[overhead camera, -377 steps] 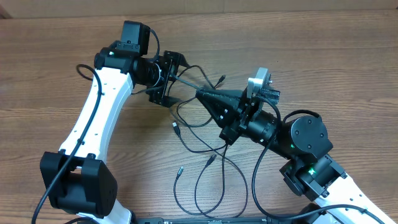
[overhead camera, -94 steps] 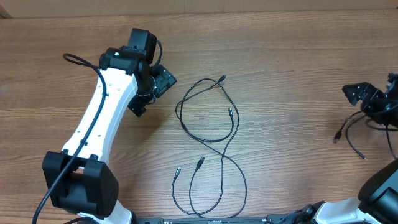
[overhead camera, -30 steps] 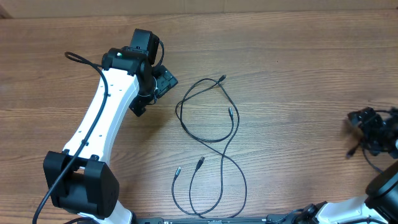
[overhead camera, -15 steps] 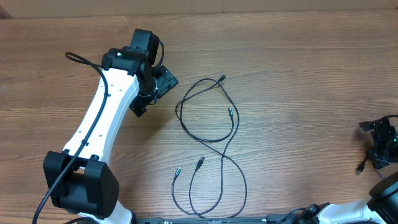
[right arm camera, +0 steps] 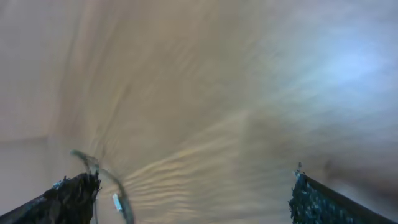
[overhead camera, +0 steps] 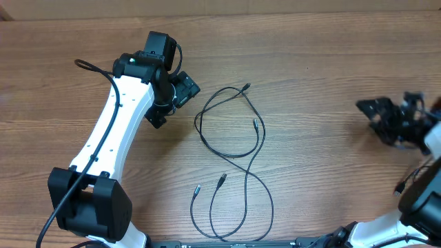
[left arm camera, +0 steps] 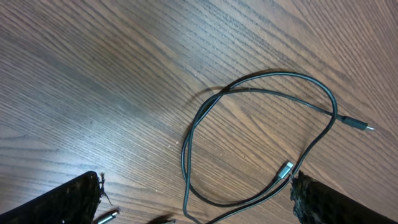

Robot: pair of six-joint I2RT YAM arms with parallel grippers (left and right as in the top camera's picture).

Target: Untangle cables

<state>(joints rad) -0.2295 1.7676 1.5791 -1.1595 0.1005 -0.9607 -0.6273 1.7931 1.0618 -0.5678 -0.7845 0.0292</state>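
**Both jaws wide and empty, cords lying mid-table**

My left gripper (overhead camera: pixel 172 100) hangs left of the table's centre with its jaws spread wide and nothing between them. It sits just left of the cables (overhead camera: pixel 254 125), and in my left wrist view the upper loop lies flat on the wood right between my fingers (left arm camera: pixel 62 199). I read that as holding nearly still.

My right gripper (overhead camera: pixel 372 118) is well off to the right, also fully open and carrying nothing. Its wrist view is blurred, but both fingers show far apart, with a thin cord and a pale tip low on the left.

A separate cord (overhead camera: pixel 403 184) lies at the near right edge beside my right arm, well apart from the rest. I take it as one strand already freed.

The remaining cords form a far loop and a near loop in the middle of the table. They appear to cross between the loops, so that crossing is probably what is left to clear.

I can read no brand, label or lettering on the cords, the plugs or my arms.
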